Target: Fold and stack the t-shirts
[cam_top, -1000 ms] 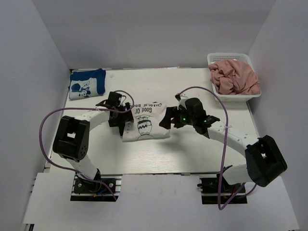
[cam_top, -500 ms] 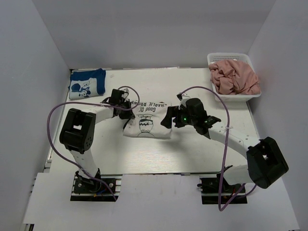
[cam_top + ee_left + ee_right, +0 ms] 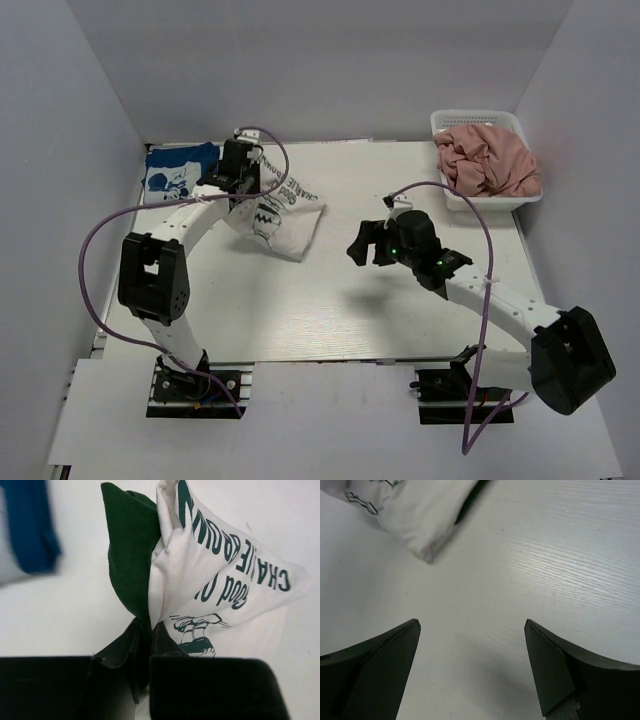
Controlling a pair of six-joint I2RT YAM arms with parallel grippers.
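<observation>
one shirt stacked, a second in the grip, a basketful left

at the upper left of the top view a folded blue t-shirt [image 3: 180, 172] lies flat on the table [image 3: 330, 310]; i take it as the start of the stack. just to its right the left gripper [image 3: 241, 183] is clamped on the white charlie brown t-shirt [image 3: 280, 215], and the left wrist view shows the jaws pinched together on a bunched edge of the cloth. the shirt hangs loosely folded, its print tilted, close to the blue one but not on it. so by my judgement this second shirt is folded but not yet stacked.

at centre right the right gripper [image 3: 362, 240] hovers over bare table with its jaws apart and nothing between them, well clear of the white shirt. at the upper right a white basket [image 3: 447, 118] holds a crumpled heap of pink clothes [image 3: 490, 160], not yet folded.

hard to tell: how many garments the heap contains, whether the white shirt's lower corner touches the table, and whether the dark green cloth [image 3: 127, 555] beside the print is a sleeve or the shirt's back.
</observation>
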